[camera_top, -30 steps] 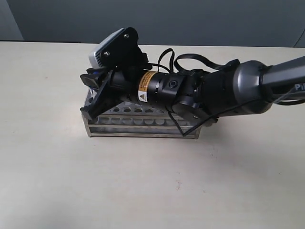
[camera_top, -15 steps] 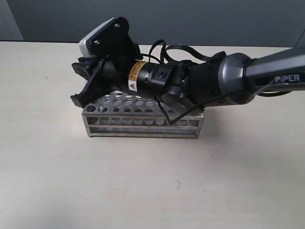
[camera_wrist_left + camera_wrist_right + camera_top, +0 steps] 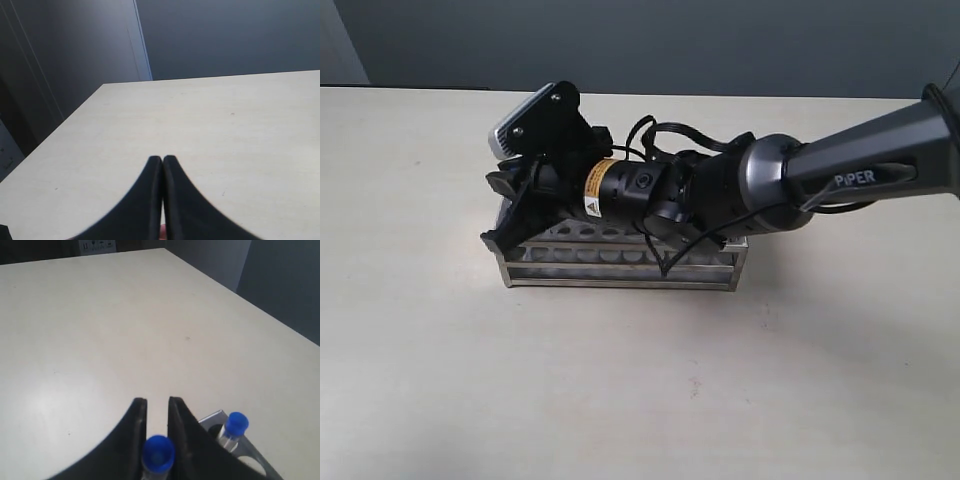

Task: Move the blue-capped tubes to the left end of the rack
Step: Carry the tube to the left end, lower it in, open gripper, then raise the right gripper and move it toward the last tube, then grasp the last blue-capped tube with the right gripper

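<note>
The steel rack (image 3: pixel 620 270) stands mid-table, and my right arm lies over most of its top plate. My right gripper (image 3: pixel 500 212) sits at the rack's left end. In the right wrist view my right gripper (image 3: pixel 157 402) is shut on a blue-capped tube (image 3: pixel 158 454), which stands upright between the fingers. A second blue-capped tube (image 3: pixel 235 425) stands in a hole at the rack's corner (image 3: pixel 216 418), just beside the gripper. The exterior view shows no blue caps, because the gripper and wrist camera hide them. My left gripper (image 3: pixel 162 159) is shut on nothing above bare table.
The pale table (image 3: pixel 620 390) lies bare around the rack on all sides. The right arm's cables (image 3: pixel 665 130) loop above the rack's back row. A table edge and a dark wall (image 3: pixel 75 60) show beyond the left gripper.
Half a second ago my right gripper had lifted up and to the left above the rack's left end. It has now come back down onto that end.
</note>
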Tool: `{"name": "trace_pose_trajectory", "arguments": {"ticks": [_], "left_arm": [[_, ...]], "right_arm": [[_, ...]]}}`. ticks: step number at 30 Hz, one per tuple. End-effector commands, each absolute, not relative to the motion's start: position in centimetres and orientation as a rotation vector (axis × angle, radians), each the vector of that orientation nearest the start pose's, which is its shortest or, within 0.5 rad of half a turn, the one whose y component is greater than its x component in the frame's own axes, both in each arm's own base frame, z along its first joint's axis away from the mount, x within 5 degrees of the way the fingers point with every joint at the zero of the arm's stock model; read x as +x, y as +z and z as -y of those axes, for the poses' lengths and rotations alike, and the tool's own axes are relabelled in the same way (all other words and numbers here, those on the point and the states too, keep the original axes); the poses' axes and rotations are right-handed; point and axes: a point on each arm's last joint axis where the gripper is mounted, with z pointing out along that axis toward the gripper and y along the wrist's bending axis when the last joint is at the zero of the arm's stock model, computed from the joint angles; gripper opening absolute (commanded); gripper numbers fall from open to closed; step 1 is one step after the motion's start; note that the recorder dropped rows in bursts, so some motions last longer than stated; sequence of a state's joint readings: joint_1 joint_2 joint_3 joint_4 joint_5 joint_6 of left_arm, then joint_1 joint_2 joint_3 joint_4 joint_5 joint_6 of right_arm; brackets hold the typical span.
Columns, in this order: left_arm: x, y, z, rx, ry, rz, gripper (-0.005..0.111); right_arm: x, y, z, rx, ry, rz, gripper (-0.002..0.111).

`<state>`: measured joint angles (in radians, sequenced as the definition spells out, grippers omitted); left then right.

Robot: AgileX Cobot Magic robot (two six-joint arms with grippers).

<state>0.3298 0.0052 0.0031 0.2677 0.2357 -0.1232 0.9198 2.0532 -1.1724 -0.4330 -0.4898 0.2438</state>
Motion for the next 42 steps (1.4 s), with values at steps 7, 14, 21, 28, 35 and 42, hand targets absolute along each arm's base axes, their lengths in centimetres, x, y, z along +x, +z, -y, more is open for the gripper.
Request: {"name": "trace_pose_trajectory", "arguments": {"ticks": [7,14,21,28,35,42], "left_arm": [[5.1,19.3,-2.3,-0.208,0.399,-1.713,0.001],[5.1,19.3,-2.3,-0.208,0.399,-1.713,0.001],[5.1,19.3,-2.3,-0.208,0.399,-1.713,0.001],[5.1,19.3,-2.3,-0.208,0.399,-1.713,0.001],[5.1,19.3,-2.3,-0.208,0.399,-1.713,0.001],[5.1,19.3,-2.3,-0.208,0.399,-1.713,0.001]], "right_arm": [[25.3,14.8,-36.2,-1.146,0.694,-1.646,0.039],[25.6,17.6,-35.6,-1.017,0.703,-1.711,0.045],[25.8,25.5,-33.0,-0.955,0.637,-1.555,0.045],[27.5,28.9,-26.0,-0.788,0.533,-1.572,0.045],[28.2,21.3,-23.2,-0.756,0.514,-1.723,0.045],[29.7,15.5,-23.9,-0.642,0.551,-1.814,0.045]]}}
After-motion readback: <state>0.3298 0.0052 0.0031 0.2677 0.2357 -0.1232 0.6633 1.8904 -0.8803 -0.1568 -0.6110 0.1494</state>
